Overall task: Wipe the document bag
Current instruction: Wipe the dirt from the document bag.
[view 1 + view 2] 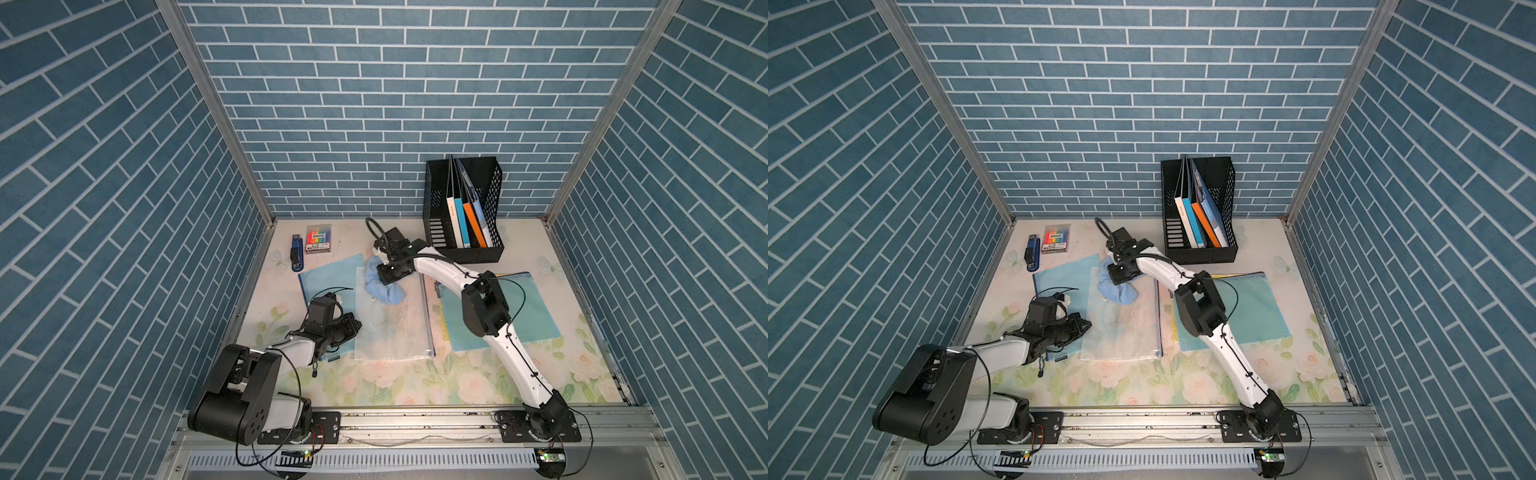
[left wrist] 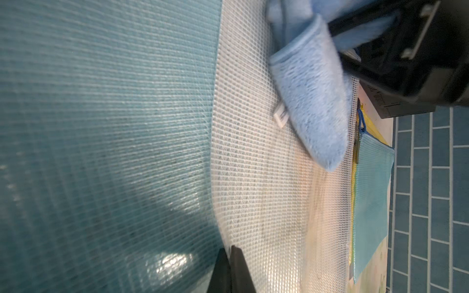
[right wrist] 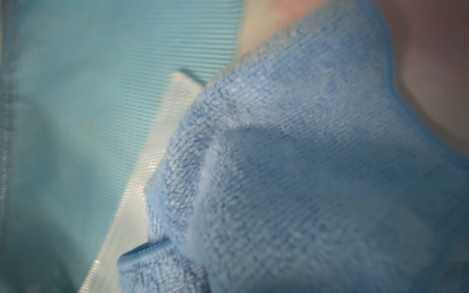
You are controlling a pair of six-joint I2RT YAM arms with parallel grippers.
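Note:
The document bag (image 1: 395, 324) (image 1: 1125, 332) is a clear white mesh zip pouch lying flat mid-table. A crumpled blue cloth (image 1: 384, 291) (image 1: 1119, 293) rests on its far end, and my right gripper (image 1: 385, 277) (image 1: 1118, 275) is shut on it from above. In the right wrist view the cloth (image 3: 304, 177) fills the picture and hides the fingers; a corner of the bag (image 3: 152, 152) shows beside it. My left gripper (image 1: 357, 324) (image 1: 1087, 324) (image 2: 229, 250) is shut, its tips resting on the bag's left edge (image 2: 266, 203). The cloth (image 2: 314, 101) hangs further along that bag.
A blue mesh pouch (image 1: 328, 274) (image 2: 101, 126) lies under the bag's left side, and a teal one (image 1: 540, 307) lies to its right under my right arm. A black file holder with books (image 1: 463, 212) stands at the back. A stapler (image 1: 296, 253) and pen pack (image 1: 319, 239) lie back left.

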